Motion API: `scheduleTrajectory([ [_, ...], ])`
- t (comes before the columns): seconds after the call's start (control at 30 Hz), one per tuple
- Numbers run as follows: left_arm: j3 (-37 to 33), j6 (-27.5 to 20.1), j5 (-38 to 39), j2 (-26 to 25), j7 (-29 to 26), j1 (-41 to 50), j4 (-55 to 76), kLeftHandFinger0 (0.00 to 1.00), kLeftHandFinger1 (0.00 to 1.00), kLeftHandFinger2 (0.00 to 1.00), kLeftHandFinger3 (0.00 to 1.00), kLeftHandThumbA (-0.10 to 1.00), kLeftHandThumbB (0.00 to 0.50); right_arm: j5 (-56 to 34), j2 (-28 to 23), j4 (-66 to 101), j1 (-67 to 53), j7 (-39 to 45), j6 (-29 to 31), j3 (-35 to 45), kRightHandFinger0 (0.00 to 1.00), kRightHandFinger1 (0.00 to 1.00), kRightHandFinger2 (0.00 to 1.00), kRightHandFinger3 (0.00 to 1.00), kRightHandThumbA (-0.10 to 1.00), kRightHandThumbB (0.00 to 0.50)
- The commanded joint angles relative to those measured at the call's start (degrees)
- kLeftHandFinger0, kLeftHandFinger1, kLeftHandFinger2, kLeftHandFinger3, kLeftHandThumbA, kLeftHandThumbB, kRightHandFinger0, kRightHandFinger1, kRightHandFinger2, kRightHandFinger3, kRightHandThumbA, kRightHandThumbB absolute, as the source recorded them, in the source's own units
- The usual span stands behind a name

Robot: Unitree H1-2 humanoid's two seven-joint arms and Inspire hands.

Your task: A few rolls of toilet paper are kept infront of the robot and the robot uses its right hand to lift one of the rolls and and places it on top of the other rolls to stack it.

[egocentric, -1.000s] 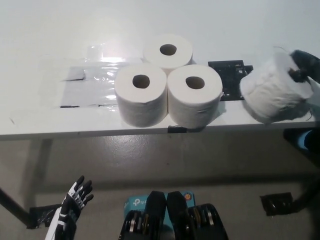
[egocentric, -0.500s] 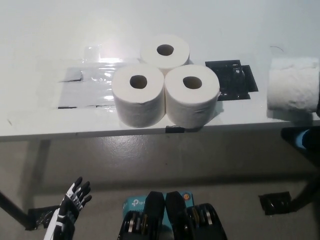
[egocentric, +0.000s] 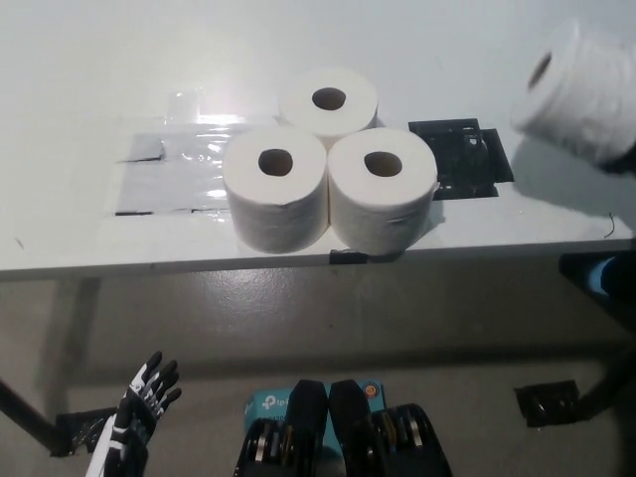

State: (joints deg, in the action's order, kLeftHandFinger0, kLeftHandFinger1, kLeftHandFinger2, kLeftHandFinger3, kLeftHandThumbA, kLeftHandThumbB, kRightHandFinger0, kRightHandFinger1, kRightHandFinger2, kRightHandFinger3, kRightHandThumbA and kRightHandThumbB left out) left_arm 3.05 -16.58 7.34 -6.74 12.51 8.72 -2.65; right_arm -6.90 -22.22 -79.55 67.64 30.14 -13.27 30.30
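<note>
Three rolls (egocentric: 328, 149) stand clustered mid-worktop (egocentric: 79, 79); a fourth roll (egocentric: 581, 89) hangs tilted above the right edge, right hand mostly hidden, fingers presumably holding it. Left hand (egocentric: 139, 402) rests low, fingers spread. Tilted, it could topple off.

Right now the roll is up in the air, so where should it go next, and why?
Probably sideways toward the robot's left, over the three standing rolls. The lifted roll hangs tilted at the picture's right edge, clear of the table and well apart from the cluster, so it likely needs carrying across before lowering. The right hand itself is barely visible. The black-and-white left hand rests low, unused.
</note>
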Motion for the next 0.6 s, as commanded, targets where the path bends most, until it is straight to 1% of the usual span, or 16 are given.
scheduleTrajectory([
  [0.0,0.1,-1.6,1.0,-0.5,0.0,0.4,0.9,1.00,1.00,1.00,1.00,1.00,0.237,-3.6,-0.6,4.7,7.3,3.0,-3.0,-1.9,0.00,0.00,0.00,0.00,0.99,0.151],
  [0.07,0.1,-1.7,0.9,-0.5,-0.1,0.3,0.8,1.00,1.00,1.00,1.00,1.00,0.244,-3.4,0.0,6.5,8.1,2.5,-3.9,-3.3,0.00,0.00,0.00,0.00,0.97,0.154],
  [0.1,0.0,-1.6,0.9,-0.5,-0.1,0.3,0.9,1.00,1.00,1.00,1.00,1.00,0.254,-3.3,0.2,7.7,8.4,2.6,-4.2,-4.3,0.00,0.00,0.00,0.00,0.97,0.153],
  [0.13,0.0,-1.5,1.0,-0.5,-0.1,0.3,1.0,1.00,1.00,1.00,1.00,1.00,0.260,-2.7,0.5,8.9,8.8,3.1,-3.8,-5.7,0.00,0.00,0.00,0.00,0.99,0.145],
  [0.17,0.1,-1.3,1.0,-0.5,-0.1,0.3,1.0,1.00,1.00,1.00,1.00,1.00,0.259,-2.8,0.7,9.9,9.1,3.2,-3.6,-6.6,0.00,0.00,0.00,0.00,0.99,0.134],
  [0.27,0.0,-1.3,1.3,-0.6,0.1,0.3,0.9,1.00,1.00,1.00,1.00,1.00,0.256,-1.8,1.1,13.3,9.4,3.5,-4.0,-9.9,0.00,0.00,0.00,0.00,1.00,0.137],
  [0.3,0.0,-1.3,1.4,-0.7,0.2,0.2,0.7,1.00,1.00,1.00,1.00,1.00,0.245,-1.3,1.2,14.4,9.5,3.4,-4.4,-11.4,0.00,0.00,0.00,0.00,1.00,0.127],
  [0.33,0.0,-1.2,1.1,-0.7,0.1,0.3,0.8,1.00,1.00,1.00,1.00,1.00,0.247,-1.0,1.5,15.7,9.6,3.1,-4.9,-12.6,0.00,0.00,0.00,0.00,0.99,0.115],
  [0.37,0.0,-1.3,0.9,-0.7,0.1,0.3,0.8,1.00,1.00,1.00,1.00,1.00,0.243,-0.9,1.7,16.9,9.4,2.8,-5.5,-13.6,0.00,0.00,0.00,0.00,0.98,0.119],
  [0.43,-0.2,-1.3,1.0,-0.8,0.3,0.5,0.8,1.00,1.00,1.00,1.00,1.00,0.251,-0.3,2.4,20.8,8.5,1.5,-7.2,-16.1,0.00,0.00,0.00,0.00,0.93,0.137],
  [0.5,-0.2,-1.3,1.1,-0.9,0.3,0.5,0.8,1.00,1.00,1.00,1.00,1.00,0.249,0.2,3.1,23.4,8.0,1.2,-8.3,-18.3,0.00,0.00,0.00,0.00,0.94,0.127],
  [0.57,-0.2,-1.2,0.8,-0.8,0.1,0.7,1.0,1.00,1.00,1.00,1.00,1.00,0.253,1.3,3.6,25.3,7.7,1.4,-8.5,-21.8,0.00,0.00,0.00,0.00,0.98,0.125],
])
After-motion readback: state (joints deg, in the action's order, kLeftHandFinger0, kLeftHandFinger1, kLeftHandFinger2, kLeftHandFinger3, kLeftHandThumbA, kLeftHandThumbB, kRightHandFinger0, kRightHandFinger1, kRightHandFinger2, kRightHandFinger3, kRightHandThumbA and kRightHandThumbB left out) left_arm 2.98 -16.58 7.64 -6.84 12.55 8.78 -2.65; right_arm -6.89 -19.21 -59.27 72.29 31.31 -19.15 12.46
